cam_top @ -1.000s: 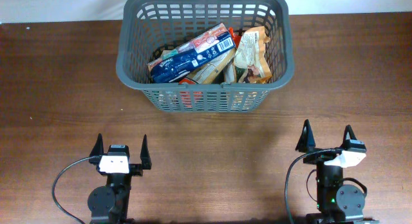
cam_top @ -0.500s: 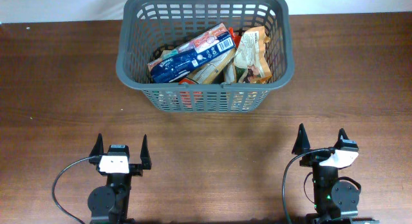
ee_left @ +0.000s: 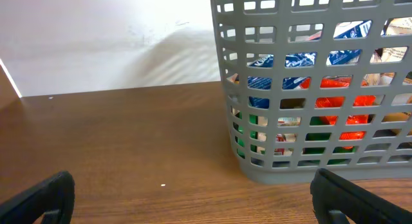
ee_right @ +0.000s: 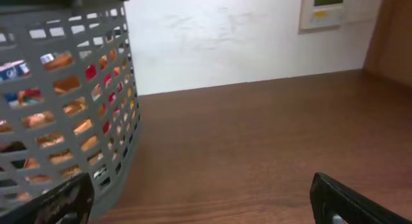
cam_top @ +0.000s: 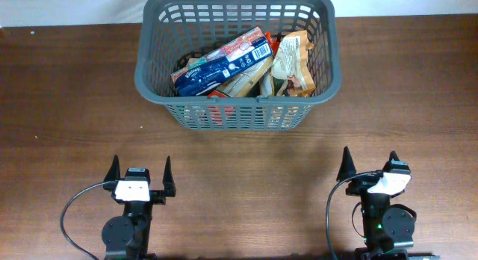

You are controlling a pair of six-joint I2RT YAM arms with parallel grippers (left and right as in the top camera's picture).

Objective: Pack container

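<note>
The container (cam_top: 235, 101) sits top centre of the overhead view, its far rim meeting the upper edge of the frame. It's a big dark grey basket with lattice-slotted walls and a rounded rectangular rim, standing upright on its base, one long side facing down-frame. Open on top and loaded: packets (cam_top: 224, 64) lie slanted inside, their colours showing through the slots. It fills the right of the left wrist view and the left of the right wrist view.

One dark grey lattice plastic basket (cam_top: 224, 116), one brown wooden table (cam_top: 67, 103). Inside I count three packs: one blue-and-red printed carton (cam_top: 222, 63), one tan crinkled snack bag (cam_top: 293, 66), one beige packet (cam_top: 245, 84); anything beneath is uncountable. Two black grippers: left gripper (cam_top: 139, 164), right gripper (cam_top: 369, 157).
</note>
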